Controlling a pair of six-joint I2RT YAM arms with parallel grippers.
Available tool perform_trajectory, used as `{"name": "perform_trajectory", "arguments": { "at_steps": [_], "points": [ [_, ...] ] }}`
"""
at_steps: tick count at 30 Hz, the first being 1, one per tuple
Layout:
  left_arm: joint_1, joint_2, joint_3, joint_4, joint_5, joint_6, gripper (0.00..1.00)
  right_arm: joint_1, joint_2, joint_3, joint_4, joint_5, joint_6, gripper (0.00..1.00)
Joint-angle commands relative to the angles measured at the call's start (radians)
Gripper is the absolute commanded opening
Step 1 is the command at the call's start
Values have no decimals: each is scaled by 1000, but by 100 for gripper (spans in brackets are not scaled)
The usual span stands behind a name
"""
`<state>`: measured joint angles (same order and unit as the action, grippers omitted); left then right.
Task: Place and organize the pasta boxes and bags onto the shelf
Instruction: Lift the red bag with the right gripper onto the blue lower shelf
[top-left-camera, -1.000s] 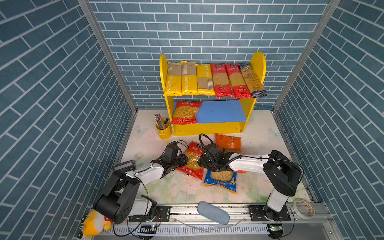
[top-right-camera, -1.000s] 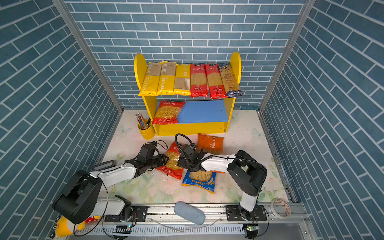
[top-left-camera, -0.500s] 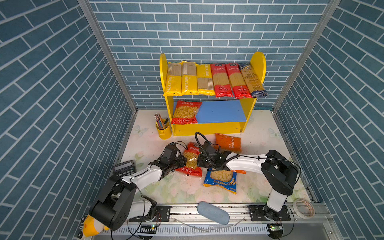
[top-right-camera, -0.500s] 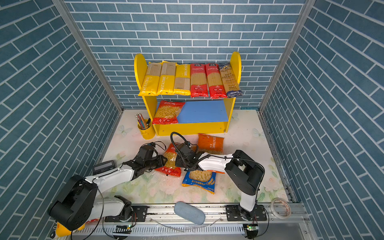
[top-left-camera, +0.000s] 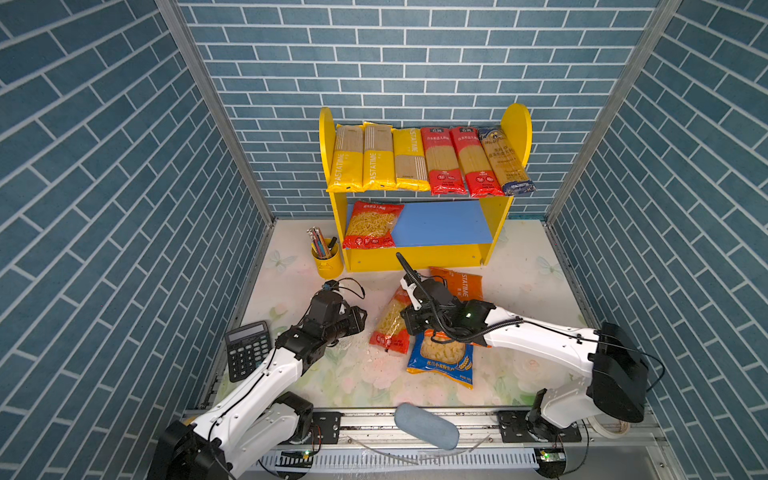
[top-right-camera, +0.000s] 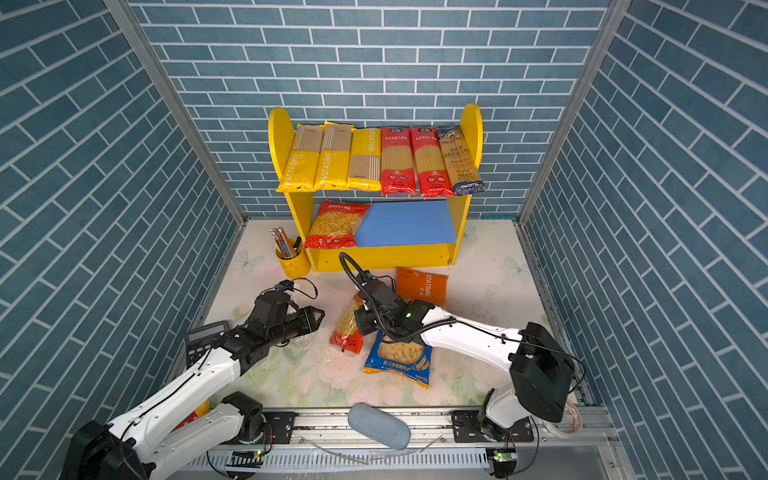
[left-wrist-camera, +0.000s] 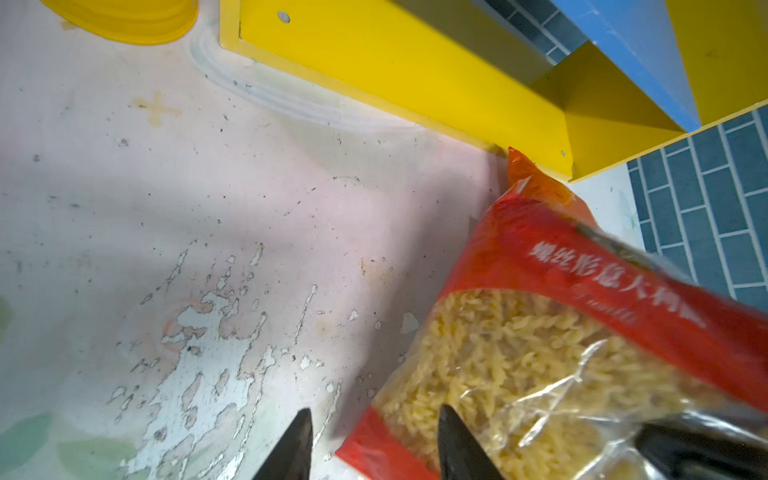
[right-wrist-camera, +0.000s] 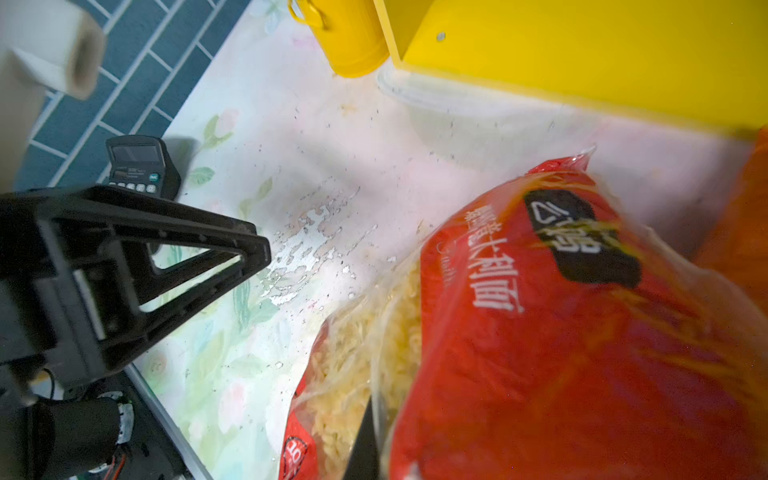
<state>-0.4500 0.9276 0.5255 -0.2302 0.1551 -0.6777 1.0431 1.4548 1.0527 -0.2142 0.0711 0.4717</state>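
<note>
In front of the shelf (top-left-camera: 415, 259), the red fusilli bag (top-left-camera: 390, 328) leans tilted on the table (top-left-camera: 523, 291), pinched in the closed right hand (top-left-camera: 411, 321). The left hand (top-left-camera: 360, 320), jaws parted and empty, sits just beside it, before the shelf's left end.

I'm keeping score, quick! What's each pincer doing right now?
Left pincer: open, holding nothing.
Right pincer: shut on the red pasta bag.

Blue board (top-left-camera: 449, 226), frame centre: free right of the red bag (top-left-camera: 372, 224). Packs (top-left-camera: 428, 162) cover the tier above. Orange bag (top-left-camera: 465, 284) and cup (top-left-camera: 328, 262) flank the approach.
</note>
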Motion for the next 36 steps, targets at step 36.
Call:
{"name": "perform_trajectory", "arguments": {
  "at_steps": [36],
  "points": [
    [-159, 326, 20, 512, 102, -78, 60, -528, 98, 55, 756, -292, -362, 0]
  ]
}}
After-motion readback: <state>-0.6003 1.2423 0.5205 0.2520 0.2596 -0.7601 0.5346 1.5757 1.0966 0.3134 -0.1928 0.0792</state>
